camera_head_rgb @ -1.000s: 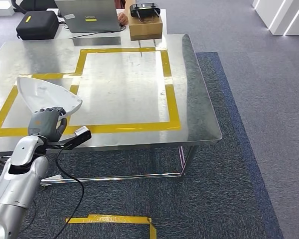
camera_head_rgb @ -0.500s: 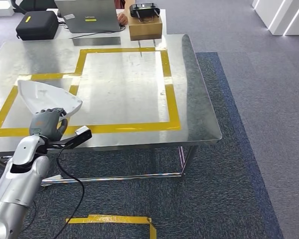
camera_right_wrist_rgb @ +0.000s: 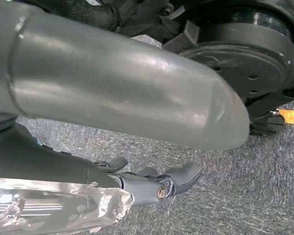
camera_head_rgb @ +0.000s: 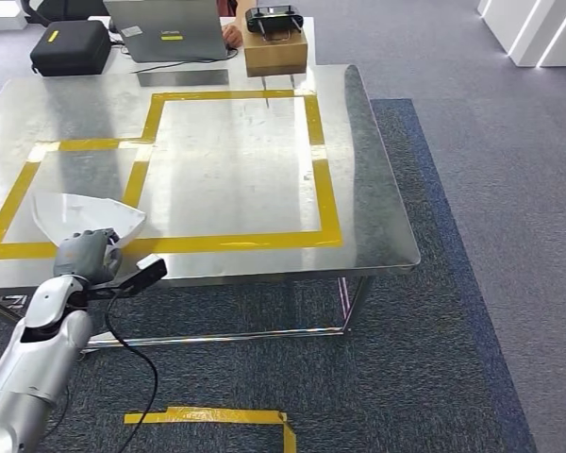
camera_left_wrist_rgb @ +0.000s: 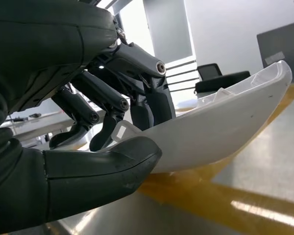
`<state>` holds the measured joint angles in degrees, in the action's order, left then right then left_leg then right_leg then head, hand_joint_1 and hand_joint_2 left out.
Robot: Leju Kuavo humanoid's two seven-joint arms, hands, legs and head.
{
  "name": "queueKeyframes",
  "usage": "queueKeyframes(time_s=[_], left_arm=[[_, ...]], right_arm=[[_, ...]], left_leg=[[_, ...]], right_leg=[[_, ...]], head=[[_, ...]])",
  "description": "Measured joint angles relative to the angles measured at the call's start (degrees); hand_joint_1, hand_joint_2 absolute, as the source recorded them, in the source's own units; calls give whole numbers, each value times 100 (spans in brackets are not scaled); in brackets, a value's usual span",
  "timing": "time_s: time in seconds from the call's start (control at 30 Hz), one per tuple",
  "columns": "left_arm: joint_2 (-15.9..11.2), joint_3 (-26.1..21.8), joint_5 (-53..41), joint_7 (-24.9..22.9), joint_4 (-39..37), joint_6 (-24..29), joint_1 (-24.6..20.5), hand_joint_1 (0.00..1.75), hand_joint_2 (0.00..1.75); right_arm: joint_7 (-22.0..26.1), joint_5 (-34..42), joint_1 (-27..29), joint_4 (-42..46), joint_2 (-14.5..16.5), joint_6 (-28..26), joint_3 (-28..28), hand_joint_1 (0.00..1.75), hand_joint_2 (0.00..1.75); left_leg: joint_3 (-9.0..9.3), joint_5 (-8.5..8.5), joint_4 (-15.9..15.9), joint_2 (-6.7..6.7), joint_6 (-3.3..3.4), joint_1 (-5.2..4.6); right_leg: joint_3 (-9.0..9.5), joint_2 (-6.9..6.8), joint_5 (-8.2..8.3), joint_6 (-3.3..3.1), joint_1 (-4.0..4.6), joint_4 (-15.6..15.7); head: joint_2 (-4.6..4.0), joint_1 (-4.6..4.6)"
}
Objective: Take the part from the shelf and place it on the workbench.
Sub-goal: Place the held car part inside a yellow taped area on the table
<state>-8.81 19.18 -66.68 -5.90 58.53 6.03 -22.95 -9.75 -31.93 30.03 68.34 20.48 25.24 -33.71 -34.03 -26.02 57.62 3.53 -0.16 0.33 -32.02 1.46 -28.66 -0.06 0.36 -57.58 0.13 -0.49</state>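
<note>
The part (camera_head_rgb: 88, 215) is a white curved plastic shell, low over the front left of the steel workbench (camera_head_rgb: 365, 189), above the yellow tape line. My left hand (camera_head_rgb: 87, 253) holds its near edge at the table's front rim. In the left wrist view my left hand (camera_left_wrist_rgb: 101, 112) pinches the part (camera_left_wrist_rgb: 227, 117), the thumb under it and the darker fingers over it; the part's underside lies close to the tabletop. My right hand (camera_right_wrist_rgb: 153, 183) hangs over grey carpet with its fingers loosely bent and nothing in them.
A yellow taped square (camera_head_rgb: 323, 189) marks the table's middle. At the far edge stand a laptop (camera_head_rgb: 168, 28), a black case (camera_head_rgb: 70, 45) and a cardboard box (camera_head_rgb: 275, 52) with a controller on it. A person's hand (camera_head_rgb: 232, 36) rests beside the laptop. Carpet lies to the right.
My left hand has drawn back toward the table's front edge and sunk lower, taking the white part down with it. Nothing else has moved.
</note>
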Motion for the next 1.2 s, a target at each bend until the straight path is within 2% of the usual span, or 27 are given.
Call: queueKeyframes(time_s=[0.83,0.97,1.13,1.2], left_arm=[[74,-161,-163,-6,-293,284,239,175,175],[82,-163,-224,-18,-293,411,258,0,175],[101,-194,-204,-20,-293,594,314,0,175],[111,-222,-169,-11,-293,603,327,0,87]], right_arm=[[-414,299,488,724,0,138,325,0,0],[-432,315,526,774,0,133,383,0,0],[-444,344,568,800,0,122,434,0,0],[-446,348,586,812,0,122,453,0,0]], left_leg=[[2,0,0,0,0,0],[2,0,0,0,0,0],[1,0,0,0,0,0],[1,0,0,0,0,0]], right_leg=[[3,-1,0,0,0,0],[3,0,0,0,0,0],[3,-3,0,0,0,0],[3,-2,0,0,0,0]], head=[[0,-1],[0,-1],[0,0],[0,0]])
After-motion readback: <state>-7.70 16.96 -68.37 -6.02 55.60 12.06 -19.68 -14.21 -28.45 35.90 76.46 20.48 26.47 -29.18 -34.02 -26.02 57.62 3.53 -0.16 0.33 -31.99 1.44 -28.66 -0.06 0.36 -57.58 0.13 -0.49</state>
